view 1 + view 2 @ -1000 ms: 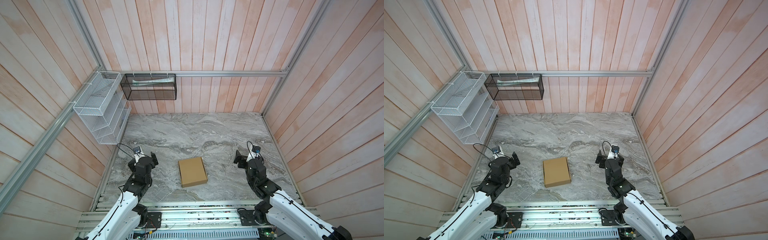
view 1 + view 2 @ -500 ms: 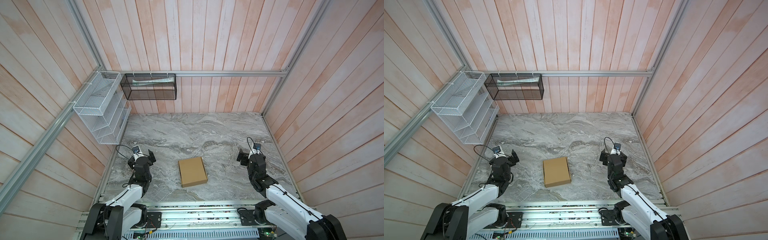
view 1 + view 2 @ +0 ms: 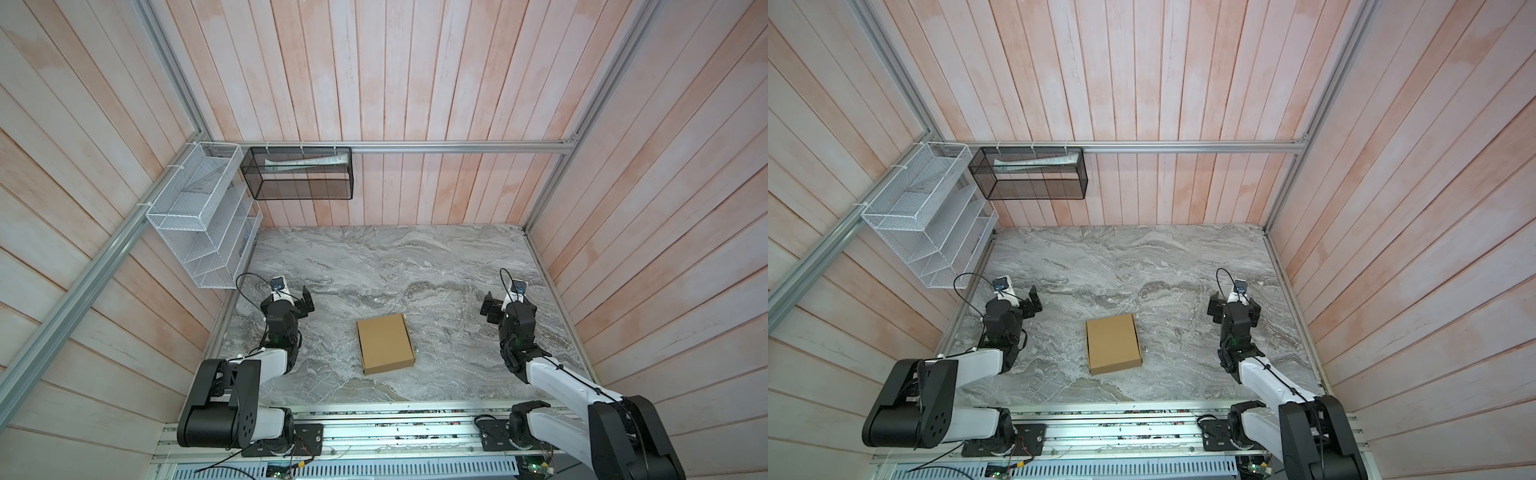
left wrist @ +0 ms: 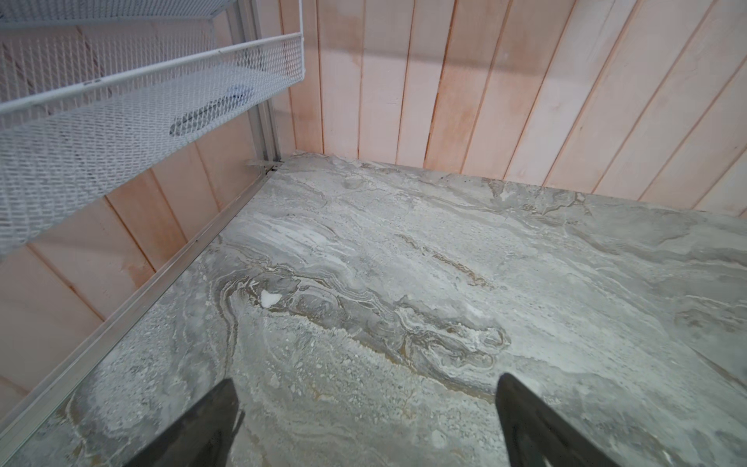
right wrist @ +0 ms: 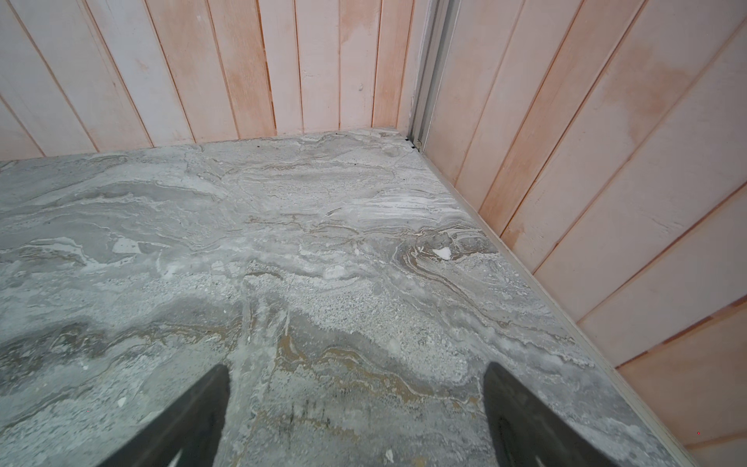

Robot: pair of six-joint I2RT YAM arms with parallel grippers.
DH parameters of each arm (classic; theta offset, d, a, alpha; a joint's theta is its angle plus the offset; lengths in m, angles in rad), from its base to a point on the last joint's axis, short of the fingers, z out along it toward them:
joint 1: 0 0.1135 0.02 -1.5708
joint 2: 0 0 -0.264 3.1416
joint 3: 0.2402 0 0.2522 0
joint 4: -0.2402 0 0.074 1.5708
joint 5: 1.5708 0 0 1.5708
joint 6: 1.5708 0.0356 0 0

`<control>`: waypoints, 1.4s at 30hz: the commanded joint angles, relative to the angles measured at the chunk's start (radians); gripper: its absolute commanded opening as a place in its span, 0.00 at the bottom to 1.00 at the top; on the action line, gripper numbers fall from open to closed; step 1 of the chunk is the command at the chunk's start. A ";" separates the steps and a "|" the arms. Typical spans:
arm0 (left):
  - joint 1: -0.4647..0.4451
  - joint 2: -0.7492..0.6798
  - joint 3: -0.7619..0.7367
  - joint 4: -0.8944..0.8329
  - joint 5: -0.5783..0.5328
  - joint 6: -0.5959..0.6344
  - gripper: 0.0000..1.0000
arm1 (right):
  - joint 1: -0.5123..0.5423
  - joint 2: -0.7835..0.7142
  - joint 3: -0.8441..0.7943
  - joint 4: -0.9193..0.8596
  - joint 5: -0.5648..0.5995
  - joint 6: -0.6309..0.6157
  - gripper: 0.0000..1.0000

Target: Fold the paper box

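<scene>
The paper box (image 3: 385, 350) (image 3: 1113, 350) is plain brown cardboard, folded shut into a shallow flat rectangle. It lies on the marble table (image 3: 395, 266) near the front middle, and nothing touches it. My left gripper (image 3: 296, 300) (image 3: 1021, 301) stands well to its left, low over the table. Its jaws are open and empty, as the left wrist view shows (image 4: 366, 382). My right gripper (image 3: 509, 305) (image 3: 1233, 305) stands well to the box's right, likewise open over bare marble (image 5: 355, 368). The box is outside both wrist views.
A white wire rack (image 3: 203, 220) (image 4: 121, 101) hangs on the left wall, close above my left gripper. A black mesh basket (image 3: 299, 172) holding a white item hangs on the back wall. Wooden walls close in three sides, and an aluminium rail (image 3: 395, 432) runs along the front.
Both arms have moved their grippers a little forward, away from the front rail. The grippers stay open and the box has not moved.
</scene>
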 commanded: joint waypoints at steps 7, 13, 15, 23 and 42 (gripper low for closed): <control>0.022 0.097 -0.067 0.293 0.108 0.070 1.00 | -0.093 0.093 -0.049 0.260 -0.120 -0.077 0.98; 0.033 0.146 -0.042 0.286 0.122 0.062 1.00 | -0.146 0.219 -0.054 0.433 -0.180 -0.069 0.98; 0.033 0.156 -0.046 0.311 0.119 0.063 1.00 | -0.155 0.255 -0.030 0.451 -0.209 -0.083 0.98; 0.033 0.150 -0.042 0.295 0.121 0.062 1.00 | -0.180 0.385 -0.035 0.581 -0.249 -0.067 0.98; 0.033 0.150 -0.043 0.296 0.121 0.062 1.00 | -0.192 0.402 -0.056 0.631 -0.282 -0.076 0.98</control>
